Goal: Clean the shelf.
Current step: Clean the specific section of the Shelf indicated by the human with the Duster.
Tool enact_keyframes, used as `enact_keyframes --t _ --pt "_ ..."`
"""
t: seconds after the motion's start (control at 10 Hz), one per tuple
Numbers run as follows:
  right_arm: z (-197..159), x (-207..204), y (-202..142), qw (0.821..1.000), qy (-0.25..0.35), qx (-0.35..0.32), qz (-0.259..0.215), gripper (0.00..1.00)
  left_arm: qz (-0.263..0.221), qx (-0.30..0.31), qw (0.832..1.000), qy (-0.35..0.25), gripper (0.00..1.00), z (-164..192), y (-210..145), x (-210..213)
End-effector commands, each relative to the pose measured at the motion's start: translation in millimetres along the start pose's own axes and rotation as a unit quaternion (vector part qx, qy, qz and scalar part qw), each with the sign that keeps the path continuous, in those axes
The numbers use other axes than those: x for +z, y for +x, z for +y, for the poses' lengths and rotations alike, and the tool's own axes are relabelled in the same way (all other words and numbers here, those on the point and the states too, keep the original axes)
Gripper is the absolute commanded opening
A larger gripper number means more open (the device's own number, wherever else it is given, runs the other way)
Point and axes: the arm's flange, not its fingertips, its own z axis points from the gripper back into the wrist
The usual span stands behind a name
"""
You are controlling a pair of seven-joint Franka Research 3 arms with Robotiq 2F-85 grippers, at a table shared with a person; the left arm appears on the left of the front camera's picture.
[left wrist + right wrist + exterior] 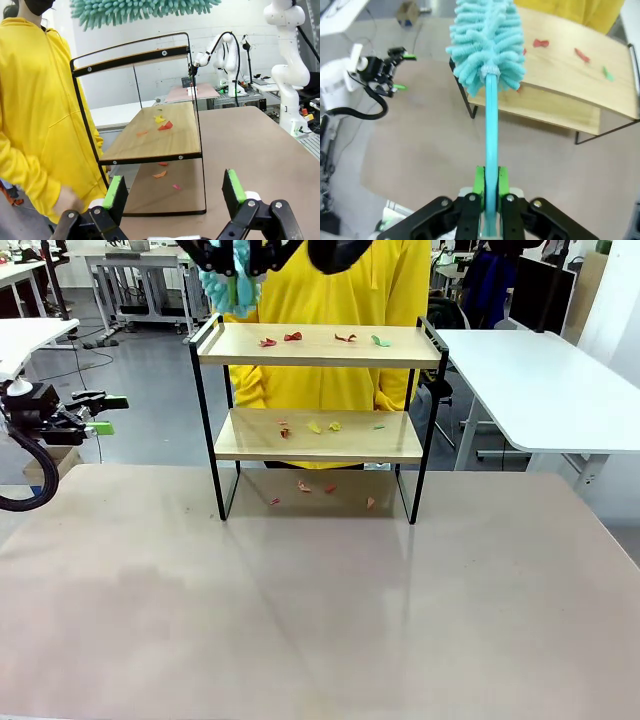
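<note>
The shelf (250,440) stands mid-frame toward the far edge of the bench (320,620). Coloured paper scraps (292,337) lie strewn over both boards and on the bench beneath. At upper left of the front view, a turquoise duster (235,285) hangs above the top board's left end, its handle pinched in the jaws of the right gripper (490,176). The left gripper (105,412) hovers at the frame's left edge, jaws spread. A person (330,280) in a yellow hoodie stands behind the shelf.

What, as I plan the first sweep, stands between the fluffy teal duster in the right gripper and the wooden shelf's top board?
Nothing visible. The right gripper holds the fluffy teal duster above one end of the black-framed wooden shelf; small coloured scraps lie on its top board.
</note>
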Motion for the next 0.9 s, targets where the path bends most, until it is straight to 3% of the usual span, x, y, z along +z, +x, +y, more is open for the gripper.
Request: enact_keyframes --t 0.0,0.3,0.6,0.8 --pt "35.7 0.3 27.5 0.999 0.013 -0.052 -0.001 0.13 0.0 -0.003 1.0 0.001 1.0 -1.3 3.3 0.4" --pt "36.4 -37.4 40.5 0.994 -0.002 -0.105 0.022 0.13 0.0 -0.003 1.0 0.001 1.0 -1.3 3.3 0.4" --pt "22.6 -65.1 31.8 0.991 -0.016 -0.125 0.055 0.13 0.0 -0.003 1.0 0.001 1.0 -1.3 3.3 0.4" --pt "13.6 -78.7 21.0 0.987 0.021 -0.116 0.106 0.13 0.0 -0.003 1.0 0.001 1.0 -1.3 3.3 0.4"
